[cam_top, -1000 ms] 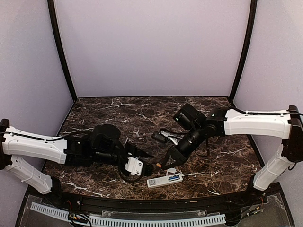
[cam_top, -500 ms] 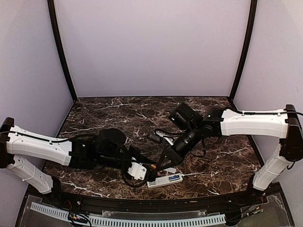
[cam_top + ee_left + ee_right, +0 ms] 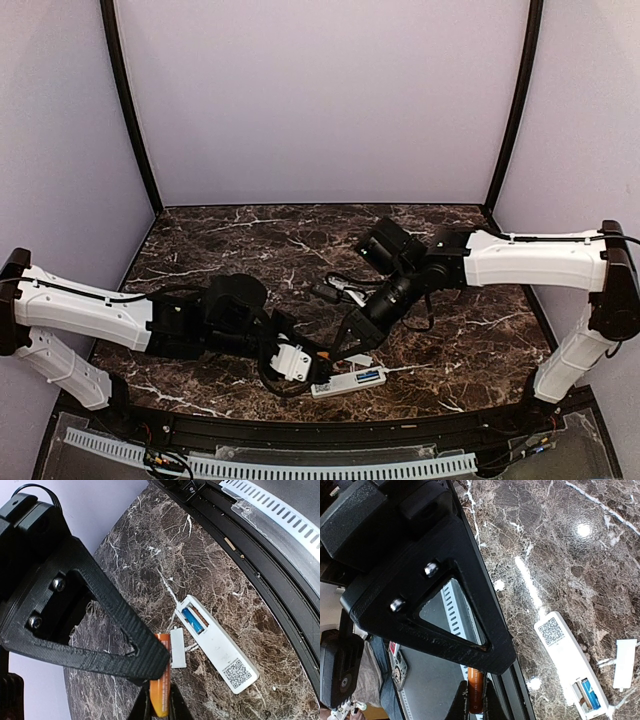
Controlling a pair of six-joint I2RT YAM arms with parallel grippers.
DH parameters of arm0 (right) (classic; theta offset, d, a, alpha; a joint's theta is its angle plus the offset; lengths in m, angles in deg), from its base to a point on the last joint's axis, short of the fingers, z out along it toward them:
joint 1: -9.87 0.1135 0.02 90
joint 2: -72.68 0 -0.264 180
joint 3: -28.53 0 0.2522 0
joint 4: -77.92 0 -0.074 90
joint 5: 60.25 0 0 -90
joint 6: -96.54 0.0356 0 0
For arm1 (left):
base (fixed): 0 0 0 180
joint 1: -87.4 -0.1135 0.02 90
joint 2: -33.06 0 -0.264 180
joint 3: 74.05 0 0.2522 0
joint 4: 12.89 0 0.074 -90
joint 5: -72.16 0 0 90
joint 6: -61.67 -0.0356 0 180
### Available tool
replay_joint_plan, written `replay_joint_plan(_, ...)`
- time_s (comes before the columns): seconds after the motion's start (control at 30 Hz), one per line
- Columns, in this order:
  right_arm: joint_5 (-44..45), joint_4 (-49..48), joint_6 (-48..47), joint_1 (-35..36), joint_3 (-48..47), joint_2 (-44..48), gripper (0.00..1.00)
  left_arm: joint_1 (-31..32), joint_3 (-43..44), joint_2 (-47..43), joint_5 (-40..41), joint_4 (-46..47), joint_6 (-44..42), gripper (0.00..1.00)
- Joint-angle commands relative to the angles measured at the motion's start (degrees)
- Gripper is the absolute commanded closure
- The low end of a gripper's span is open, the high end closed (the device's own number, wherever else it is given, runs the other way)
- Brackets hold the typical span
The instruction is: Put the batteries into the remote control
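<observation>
Within the last second the left gripper (image 3: 159, 692) has slid in toward the right gripper (image 3: 477, 686) and clamped down; both now pinch the same orange battery (image 3: 161, 700), at lower centre of each wrist view; this looks like a hand-over, so the right probably needs to let go before the battery can be seated. The remote (image 3: 215, 650) lies back up at lower centre of the overhead view, near the table's front edge; a smooth white plastic bar with a square printed code. The glossy blue battery (image 3: 192, 620) already sits in its open recess; one slot seems left to fill. A flat white cover (image 3: 177, 648) lies just beside it on the dark veined marble table (image 3: 150, 555).
</observation>
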Motion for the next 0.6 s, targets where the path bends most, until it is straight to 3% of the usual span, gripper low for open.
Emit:
replay_joint_plan(0.0, 0.7, -1.9, -0.1, 0.5, -1.2, 0.0, 1.0, 0.3, 0.4, -0.4, 2.1, 3.4, 3.4, 1.0)
replay_joint_plan(0.03, 1.5, -2.0, 0.1, 0.5, -1.0, 0.4, 0.93, 0.3, 0.4, -0.4, 2.6, 3.6, 4.0, 1.0)
replay_joint_plan(0.13, 3.7, -2.6, 0.6, 0.1, -0.8, 2.2, 0.6, 0.3, -0.2, -0.5, 5.7, 5.4, 8.6, 1.0)
replay_joint_plan(0.23, 6.0, -5.3, 1.6, -0.7, 0.4, 5.8, 0.24, 0.3, -0.9, -0.8, 9.1, 6.9, 14.5, 1.0)
replay_joint_plan(0.27, 6.5, -6.5, 2.0, -1.1, 1.1, 7.1, 0.06, 0.3, -1.4, -0.8, 9.8, 7.7, 18.2, 1.0)
replay_joint_plan(0.3, 6.8, -8.0, 2.7, -1.7, 2.0, 8.9, 0.02, 0.2, -1.8, -0.8, 10.1, 8.1, 20.0, 1.0)
replay_joint_plan(0.43, 8.9, -17.0, 5.7, -4.9, 7.5, 16.2, 0.01, 0.2, -5.2, -0.4, 9.1, 13.5, 32.7, 1.0)
replay_joint_plan(0.57, 10.9, -26.1, 6.9, -8.9, 13.7, 22.7, 0.01, 0.0, -9.3, 0.2, 6.0, 28.6, 44.8, 1.0)
